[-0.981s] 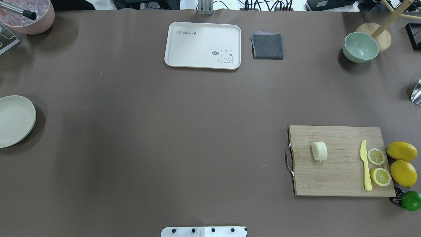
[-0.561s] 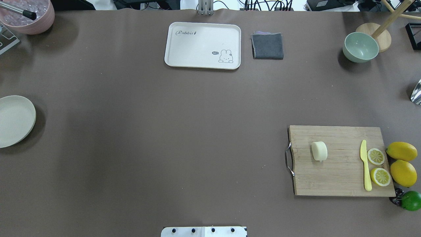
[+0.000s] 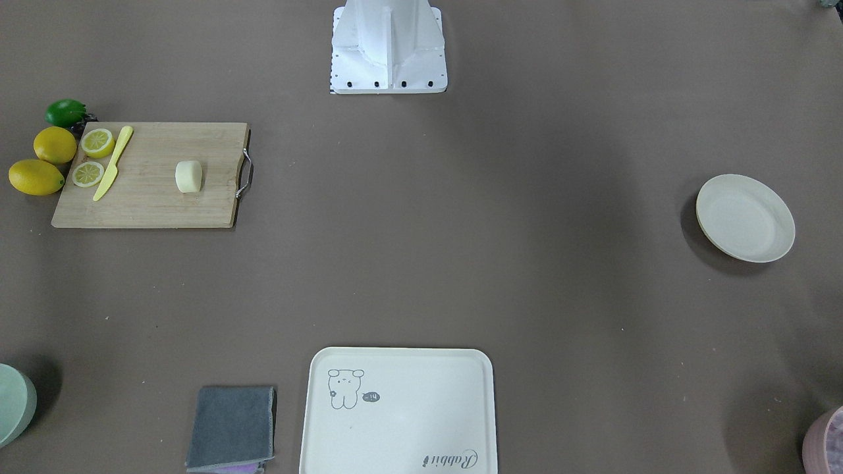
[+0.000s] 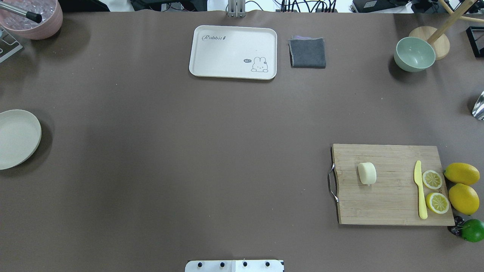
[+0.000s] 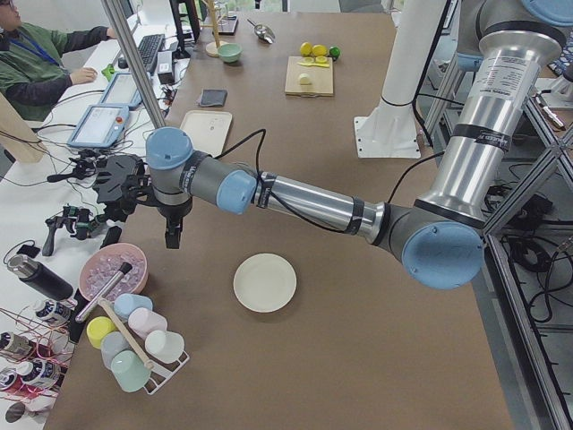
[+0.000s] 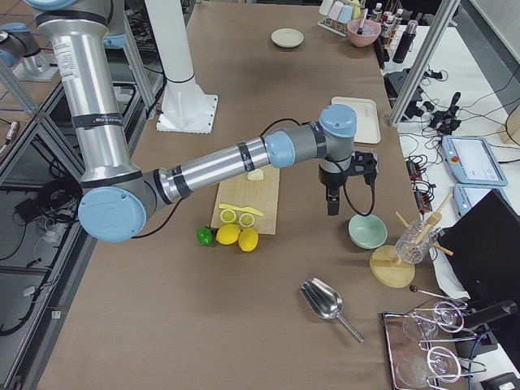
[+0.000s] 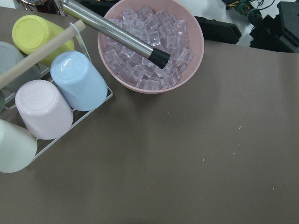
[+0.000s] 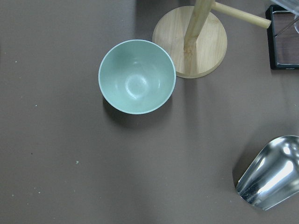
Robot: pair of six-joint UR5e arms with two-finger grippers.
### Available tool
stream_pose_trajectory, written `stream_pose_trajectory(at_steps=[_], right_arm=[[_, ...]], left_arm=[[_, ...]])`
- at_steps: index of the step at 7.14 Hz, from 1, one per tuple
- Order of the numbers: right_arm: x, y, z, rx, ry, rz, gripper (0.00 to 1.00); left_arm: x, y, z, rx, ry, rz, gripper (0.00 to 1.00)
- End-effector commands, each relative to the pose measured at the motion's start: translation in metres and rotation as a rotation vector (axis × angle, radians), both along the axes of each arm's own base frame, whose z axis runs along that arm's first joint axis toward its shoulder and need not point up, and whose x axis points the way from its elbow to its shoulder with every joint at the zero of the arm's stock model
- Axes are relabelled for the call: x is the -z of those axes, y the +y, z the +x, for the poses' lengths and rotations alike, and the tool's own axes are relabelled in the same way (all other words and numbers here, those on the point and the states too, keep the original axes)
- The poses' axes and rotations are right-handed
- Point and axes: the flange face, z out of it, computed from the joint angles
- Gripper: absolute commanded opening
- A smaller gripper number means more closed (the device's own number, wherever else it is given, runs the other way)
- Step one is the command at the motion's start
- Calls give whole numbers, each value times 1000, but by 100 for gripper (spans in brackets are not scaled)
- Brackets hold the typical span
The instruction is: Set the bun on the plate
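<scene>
- Overhead exterior view: the bun (image 4: pixel 367 173) lies on its side on the cutting board (image 4: pixel 389 196), toward the handle end and apart from everything else there. Nothing is gripping it.
- The plate (image 4: pixel 17 138) sits well apart from the board, at the opposite side of the table, with nothing on it.
- The right gripper (image 6: pixel 332 203) hangs over bare table near the green bowl. The left gripper (image 5: pixel 172 235) hangs well away from the board, beyond the plate. Whether either pair of fingers is spread or closed cannot be told from the side views.
- The step in hand looks like the reach for the bun. The right arm seems best placed for it, since it is much nearer the board.
- It should probably come straight down and pinch the bun lightly across its rounded flanks, since a smooth lump may roll or squash.
- It should stay on the handle side of the board, clear of the knife (image 4: pixel 419 190).
- The plate lies far across the table, so a long carry or a hand-over is likely needed.
- Counted: one bun, one plate, one board, one knife.
- Also two lemon slices (image 4: pixel 432 179) on the board's far end, two whole lemons (image 4: pixel 461 173) just off that end and one lime (image 4: pixel 473 230) by its corner.
</scene>
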Motion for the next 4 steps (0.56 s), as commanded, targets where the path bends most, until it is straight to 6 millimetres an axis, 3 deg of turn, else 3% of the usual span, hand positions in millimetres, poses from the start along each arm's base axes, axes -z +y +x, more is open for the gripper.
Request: stream_pose_trajectory(at_steps=[1,4], right_arm=[[0,1,0,0,0,-1,100],[-11,4,2,-2,4,-19,100]], left_arm=[[-5,1,2,-1,-1,-9,98],[-16,6,2,-4,12,-29,98]])
